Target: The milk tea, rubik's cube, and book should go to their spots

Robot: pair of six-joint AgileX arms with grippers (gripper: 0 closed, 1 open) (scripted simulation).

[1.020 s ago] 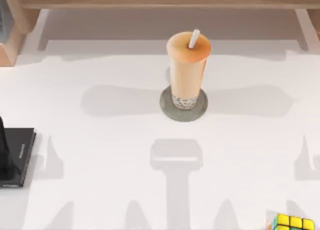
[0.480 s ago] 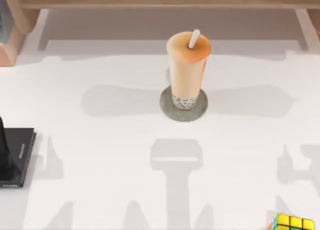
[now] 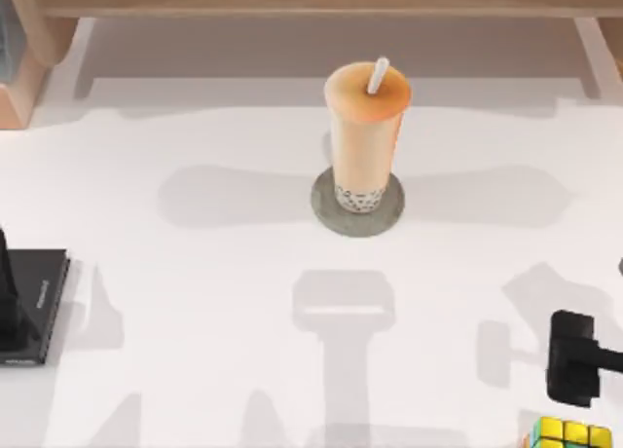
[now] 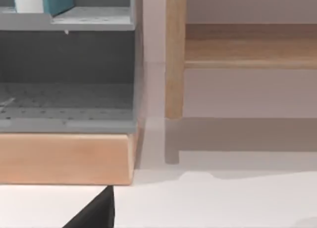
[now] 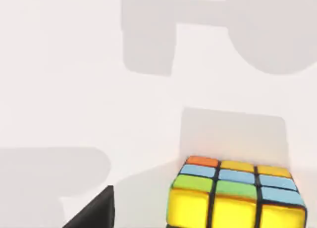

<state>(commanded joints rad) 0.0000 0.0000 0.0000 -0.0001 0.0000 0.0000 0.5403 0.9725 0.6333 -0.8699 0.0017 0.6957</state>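
Standing upright on a grey coaster (image 3: 331,214) mid-table: milk tea (image 3: 364,136). Rubik's cube (image 3: 572,434) at the front right corner, right arm (image 3: 574,358) just behind it; finger state cannot be told. Book (image 4: 42,1) on a shelf.

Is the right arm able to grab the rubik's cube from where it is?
Probably yes. The right end effector hangs just above the rubik's cube near the table's front right corner, and bare tabletop surrounds the cube in the right wrist view, so nothing blocks it.
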